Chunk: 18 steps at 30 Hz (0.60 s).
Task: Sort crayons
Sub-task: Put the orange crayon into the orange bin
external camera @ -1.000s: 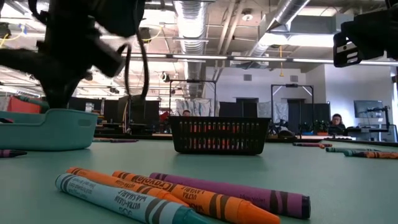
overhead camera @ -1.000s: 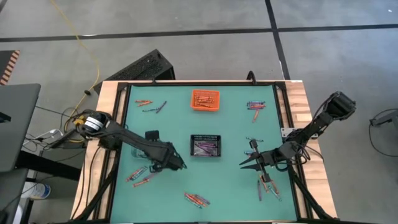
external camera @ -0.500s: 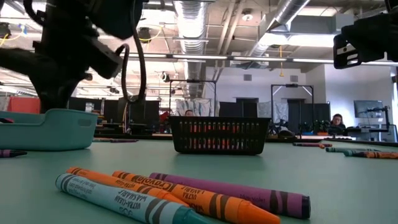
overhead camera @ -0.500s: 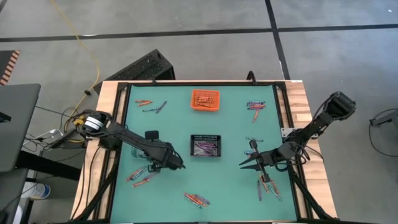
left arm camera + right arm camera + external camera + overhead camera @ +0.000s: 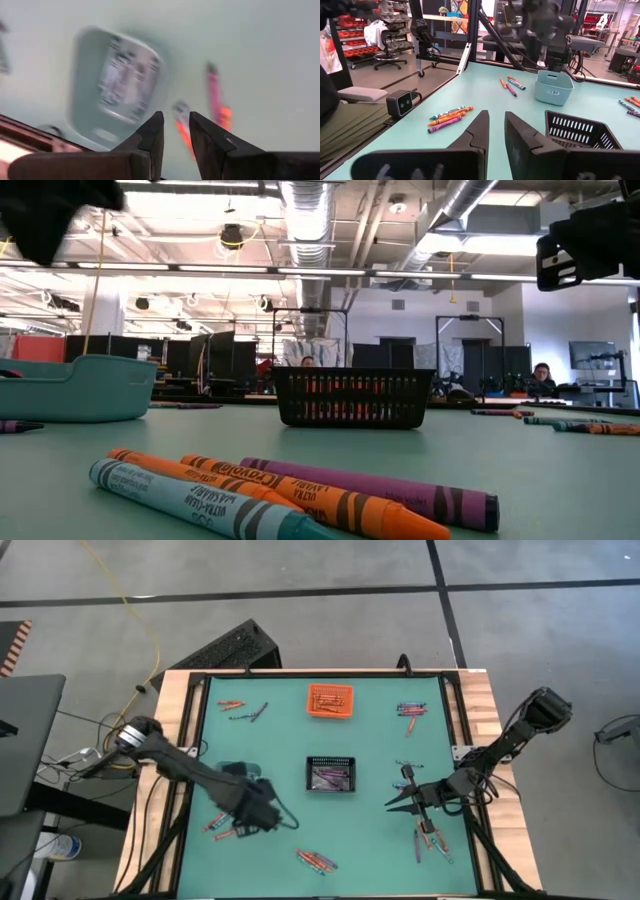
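Observation:
My left gripper [image 5: 258,812] [image 5: 175,127] points down above the table's near-left part, open, with nothing between its fingers. Below it stand a teal bin [image 5: 117,82] [image 5: 75,385] and some loose crayons [image 5: 215,97] [image 5: 222,825] that lie flat on the green mat. My right gripper [image 5: 392,802] [image 5: 495,122] waits level at the right, open and empty, and points toward the black bin [image 5: 331,774]. More crayons lie in small groups on the mat [image 5: 315,860] [image 5: 432,838] [image 5: 411,710] [image 5: 240,708].
An orange bin [image 5: 331,700] holding crayons stands at the far middle, and the black basket bin [image 5: 353,398] at the centre. Four crayons [image 5: 280,495] lie close before the low camera. A raised black frame [image 5: 196,740] borders the mat.
My left gripper has risen from over the teal bin and gone toward the table's near-left. In the low view it has lifted almost out of the picture. The right arm has kept still.

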### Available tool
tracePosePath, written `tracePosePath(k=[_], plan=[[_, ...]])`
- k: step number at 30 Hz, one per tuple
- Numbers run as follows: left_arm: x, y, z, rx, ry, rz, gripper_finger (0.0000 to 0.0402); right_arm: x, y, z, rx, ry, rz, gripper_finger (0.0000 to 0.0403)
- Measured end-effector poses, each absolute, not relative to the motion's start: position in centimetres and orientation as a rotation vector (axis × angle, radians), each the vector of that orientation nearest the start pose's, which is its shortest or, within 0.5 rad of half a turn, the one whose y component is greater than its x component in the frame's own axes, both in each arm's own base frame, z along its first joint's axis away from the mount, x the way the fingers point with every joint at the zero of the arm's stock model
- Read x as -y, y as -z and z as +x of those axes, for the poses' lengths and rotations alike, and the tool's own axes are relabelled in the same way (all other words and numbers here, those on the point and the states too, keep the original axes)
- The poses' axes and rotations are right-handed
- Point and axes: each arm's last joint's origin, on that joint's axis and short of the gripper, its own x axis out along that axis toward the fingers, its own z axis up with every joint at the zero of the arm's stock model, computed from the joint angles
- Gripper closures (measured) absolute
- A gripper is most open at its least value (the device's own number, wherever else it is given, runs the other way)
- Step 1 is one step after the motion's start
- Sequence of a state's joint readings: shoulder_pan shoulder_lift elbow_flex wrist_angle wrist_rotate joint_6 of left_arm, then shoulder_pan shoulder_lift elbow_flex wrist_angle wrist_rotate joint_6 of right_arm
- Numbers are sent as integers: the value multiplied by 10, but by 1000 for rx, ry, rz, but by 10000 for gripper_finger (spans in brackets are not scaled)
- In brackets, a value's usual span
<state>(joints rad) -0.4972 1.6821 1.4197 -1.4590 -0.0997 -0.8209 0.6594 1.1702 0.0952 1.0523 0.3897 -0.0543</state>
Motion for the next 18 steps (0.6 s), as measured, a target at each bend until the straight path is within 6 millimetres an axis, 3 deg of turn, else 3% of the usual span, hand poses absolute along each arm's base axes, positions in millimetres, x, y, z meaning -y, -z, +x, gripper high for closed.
tracePosePath(k=[4, 7, 13, 18], plan=[[161, -277, 236, -1516, -332, -221, 319, -102, -158, 150, -12, -270, -63, 340], [182, -275, 223, -1453, -287, -286, 319, -102, -158, 150, -12, -270, -61, 340], [201, -240, 189, -1497, -395, -303, 319, -102, -158, 150, -11, -270, -57, 340], [202, -214, 176, -1498, -338, -345, 329, -102, -158, 150, -14, -270, -37, 340]])
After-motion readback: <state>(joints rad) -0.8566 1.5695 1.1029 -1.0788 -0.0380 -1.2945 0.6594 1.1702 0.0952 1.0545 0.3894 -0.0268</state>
